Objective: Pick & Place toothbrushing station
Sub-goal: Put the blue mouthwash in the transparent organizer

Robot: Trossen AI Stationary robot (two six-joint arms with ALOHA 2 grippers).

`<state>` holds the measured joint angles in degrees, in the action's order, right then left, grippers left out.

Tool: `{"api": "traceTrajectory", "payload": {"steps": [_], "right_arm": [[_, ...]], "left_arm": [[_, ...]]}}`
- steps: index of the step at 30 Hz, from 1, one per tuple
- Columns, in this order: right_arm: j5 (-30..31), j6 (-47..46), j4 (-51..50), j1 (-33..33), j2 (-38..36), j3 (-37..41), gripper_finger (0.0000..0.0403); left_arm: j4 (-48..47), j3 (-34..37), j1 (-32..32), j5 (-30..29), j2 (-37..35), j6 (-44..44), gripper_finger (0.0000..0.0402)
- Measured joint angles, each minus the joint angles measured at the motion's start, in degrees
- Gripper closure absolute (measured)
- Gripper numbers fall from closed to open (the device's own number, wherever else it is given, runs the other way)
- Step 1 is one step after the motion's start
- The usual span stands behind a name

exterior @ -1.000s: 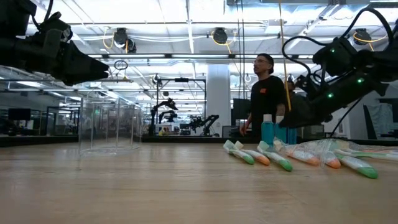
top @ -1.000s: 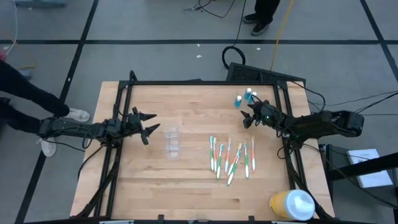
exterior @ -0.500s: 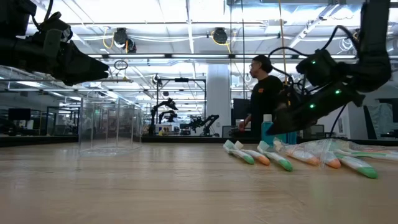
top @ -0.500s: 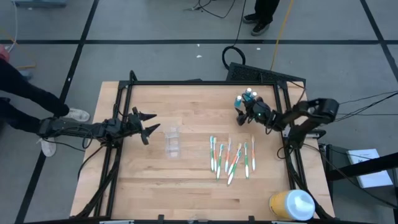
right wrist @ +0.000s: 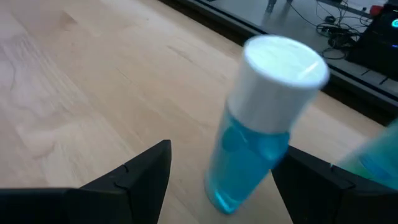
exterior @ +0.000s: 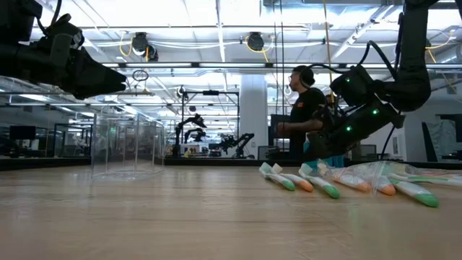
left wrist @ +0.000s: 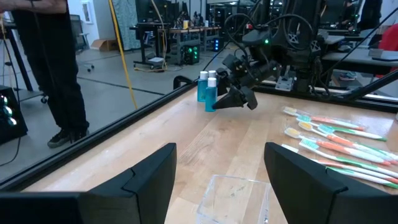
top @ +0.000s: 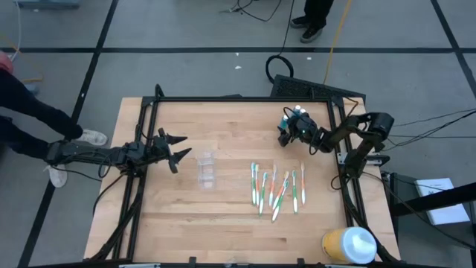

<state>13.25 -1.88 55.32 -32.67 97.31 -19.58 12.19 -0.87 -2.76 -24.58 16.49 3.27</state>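
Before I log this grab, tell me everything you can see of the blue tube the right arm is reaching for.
The blue tube is small, of see-through blue plastic with a round white cap. It stands on the wooden table near the far right corner, leaning in the wrist view, beside a second tube. The right gripper is open around it; whether a finger touches it is unclear.

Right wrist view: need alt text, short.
A blue tube with a white cap stands tilted in the frame on the light wooden table, between and just beyond the right hand's two open dark fingers. Nothing is gripped yet. The blurred blue edge of a second tube shows at the frame's side.
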Motion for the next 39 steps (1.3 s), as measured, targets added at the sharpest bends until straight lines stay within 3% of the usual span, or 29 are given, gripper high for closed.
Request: {"api": "traceTrajectory", "payload": {"steps": [18, 39], "right_arm": [[0.16, 1.74, 0.18, -0.02, 0.14, -0.08, 0.0231], [0.42, 1.74, 0.83, -0.04, 0.14, -0.07, 0.03]], "left_arm": [[0.0, 0.0, 0.02, 0.0, 0.0, -0.02, 0.0151], [0.0, 0.0, 0.02, 0.0, 0.0, 0.0, 0.0151]]}}
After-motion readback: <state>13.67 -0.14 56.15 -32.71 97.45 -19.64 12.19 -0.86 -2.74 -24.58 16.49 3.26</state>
